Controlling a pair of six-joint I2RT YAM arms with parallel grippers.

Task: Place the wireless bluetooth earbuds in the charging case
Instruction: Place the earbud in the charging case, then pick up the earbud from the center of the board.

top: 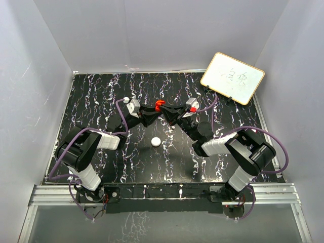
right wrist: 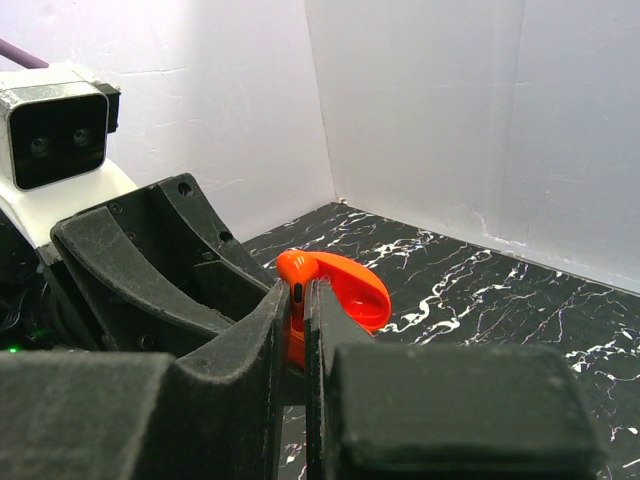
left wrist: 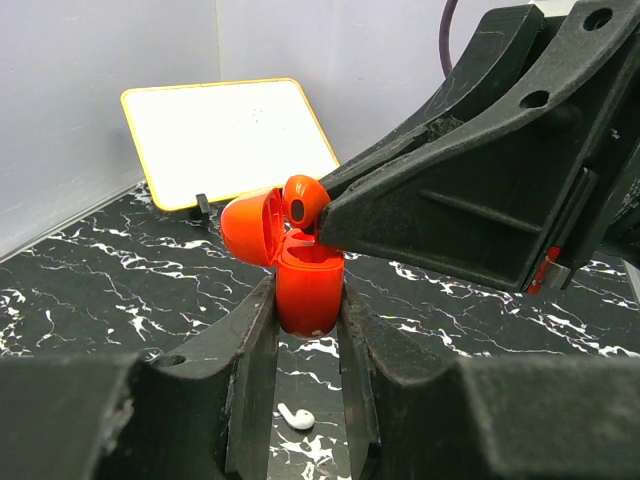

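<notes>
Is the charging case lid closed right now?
No. The left wrist view shows the charging case, clamped in the left gripper, with its lid swung open while the right gripper holds an earbud at its mouth.

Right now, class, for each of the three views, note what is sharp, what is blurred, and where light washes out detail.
Top view: soft even light; the whiteboard is bright, its writing faint. Left wrist view: the red case is sharp, the left pincer blurs near the lens. Right wrist view: the right pincer is soft up close, the earbud it pinches clearer.
</notes>
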